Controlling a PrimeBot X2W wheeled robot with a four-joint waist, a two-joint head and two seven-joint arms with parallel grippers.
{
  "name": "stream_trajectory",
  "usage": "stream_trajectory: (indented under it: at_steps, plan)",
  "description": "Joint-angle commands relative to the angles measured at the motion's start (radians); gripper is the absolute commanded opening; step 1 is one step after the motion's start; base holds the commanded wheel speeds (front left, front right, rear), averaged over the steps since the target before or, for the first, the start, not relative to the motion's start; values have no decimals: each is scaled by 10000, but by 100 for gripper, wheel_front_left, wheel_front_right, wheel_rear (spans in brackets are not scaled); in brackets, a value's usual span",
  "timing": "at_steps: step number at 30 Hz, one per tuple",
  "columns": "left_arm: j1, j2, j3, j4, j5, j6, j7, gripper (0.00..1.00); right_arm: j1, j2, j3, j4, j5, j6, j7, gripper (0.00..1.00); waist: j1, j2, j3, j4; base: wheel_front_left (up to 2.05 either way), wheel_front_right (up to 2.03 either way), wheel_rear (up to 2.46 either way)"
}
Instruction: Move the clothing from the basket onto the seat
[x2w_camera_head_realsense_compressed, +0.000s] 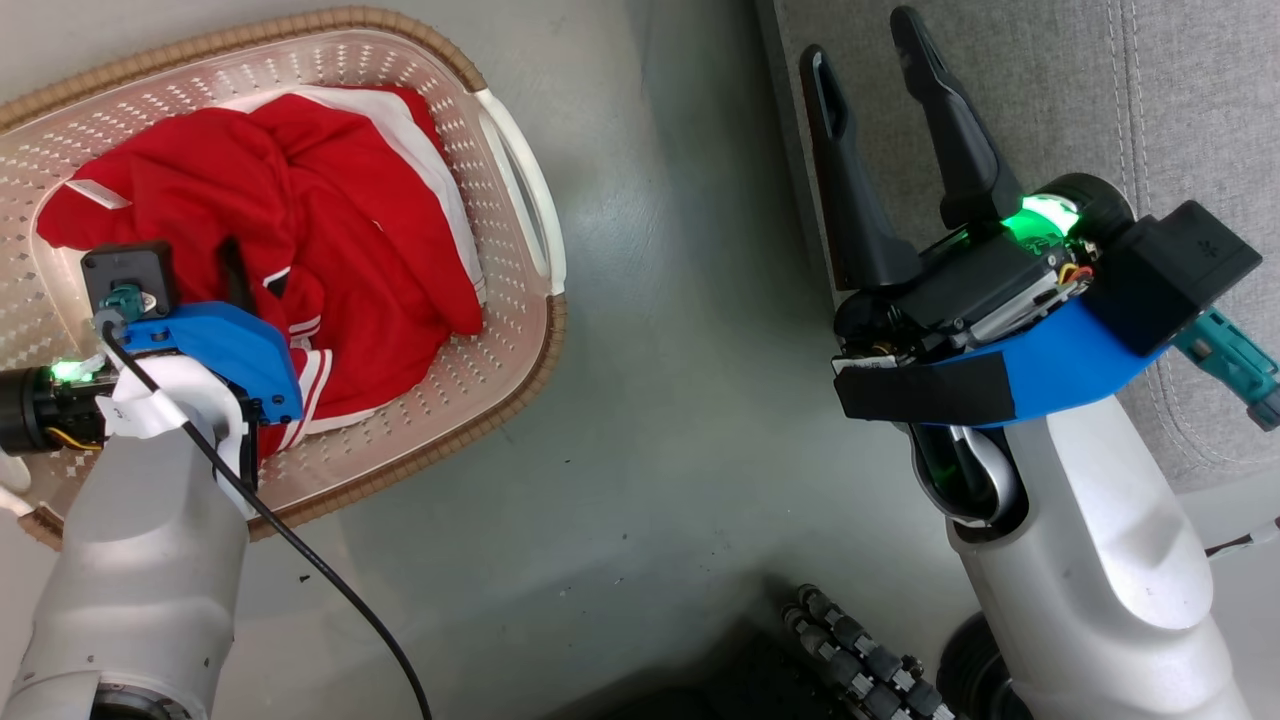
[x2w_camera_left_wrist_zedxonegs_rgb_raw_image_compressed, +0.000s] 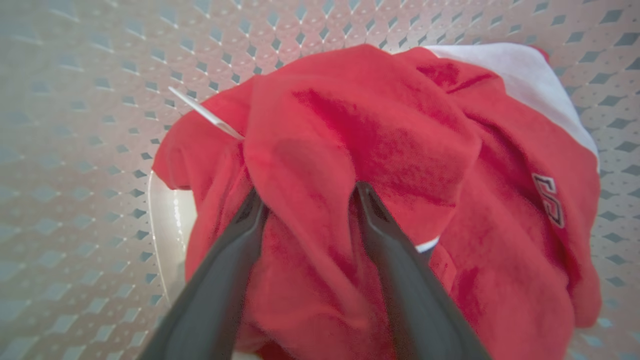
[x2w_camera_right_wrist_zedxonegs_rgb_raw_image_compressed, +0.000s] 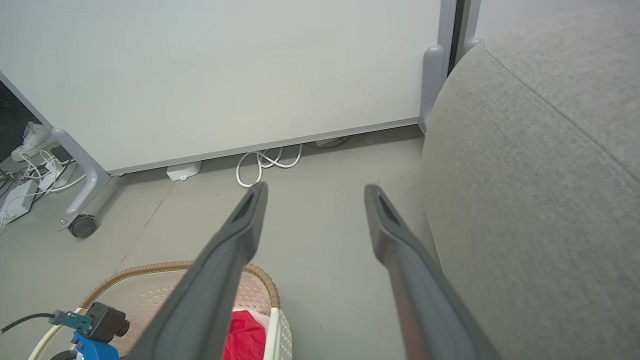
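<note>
The red clothing (x2w_camera_head_realsense_compressed: 340, 220) with white panels lies bunched in the cream basket (x2w_camera_head_realsense_compressed: 510, 380) at the upper left. My left arm reaches down into it, its blue wrist housing (x2w_camera_head_realsense_compressed: 225, 345) over the pile. In the left wrist view my left gripper (x2w_camera_left_wrist_zedxonegs_rgb_raw_image_compressed: 308, 192) is open, its fingers (x2w_camera_left_wrist_zedxonegs_rgb_raw_image_compressed: 225, 260) pressed into the clothing (x2w_camera_left_wrist_zedxonegs_rgb_raw_image_compressed: 375, 125) on either side of a raised fold; the basket wall (x2w_camera_left_wrist_zedxonegs_rgb_raw_image_compressed: 75, 150) surrounds it. My right gripper (x2w_camera_head_realsense_compressed: 860, 35) hangs open and holds nothing beside the edge of the grey seat (x2w_camera_head_realsense_compressed: 1150, 100). The right wrist view shows that gripper (x2w_camera_right_wrist_zedxonegs_rgb_raw_image_compressed: 315, 187), the seat (x2w_camera_right_wrist_zedxonegs_rgb_raw_image_compressed: 540, 175) and the basket rim (x2w_camera_right_wrist_zedxonegs_rgb_raw_image_compressed: 150, 270).
Grey floor (x2w_camera_head_realsense_compressed: 680, 350) separates basket and seat. A white partition (x2w_camera_right_wrist_zedxonegs_rgb_raw_image_compressed: 225, 75) on a castor foot (x2w_camera_right_wrist_zedxonegs_rgb_raw_image_compressed: 82, 225) stands beyond, with white cables (x2w_camera_right_wrist_zedxonegs_rgb_raw_image_compressed: 265, 162) at its base. A black cable (x2w_camera_head_realsense_compressed: 330, 590) trails from my left wrist. A dark wheel with small rollers shows at my base.
</note>
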Motion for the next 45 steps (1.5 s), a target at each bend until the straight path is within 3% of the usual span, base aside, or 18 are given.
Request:
stream_trajectory:
  at_steps: [1, 21, 36, 45]
  plan:
    - [-195, 44, -42, 21, -6, 9, -30, 0, -110, -4, 13, -32, 35, 1, -35, 100, -1, 0, 2, -5, 0, 0, 0]
    - [-272, -251, -321, 693, -316, -445, -260, 0, -99, -4, -6, 332, -95, 1, -36, 100, -1, 0, -650, 141, 0, 0, 0]
    - [567, -1487, -1158, 853, -184, -1173, -644, 0, 1030, -14, -291, 1991, -1564, 1, -35, 100, -1, 0, -4161, 1255, 0, 0, 0]
    - [1257, -1709, -2184, 93, -673, -1688, -710, 0, 1890, -13, -421, 3276, -1977, 1, -30, 100, -1, 0, -6300, 1752, 0, 0, 0]
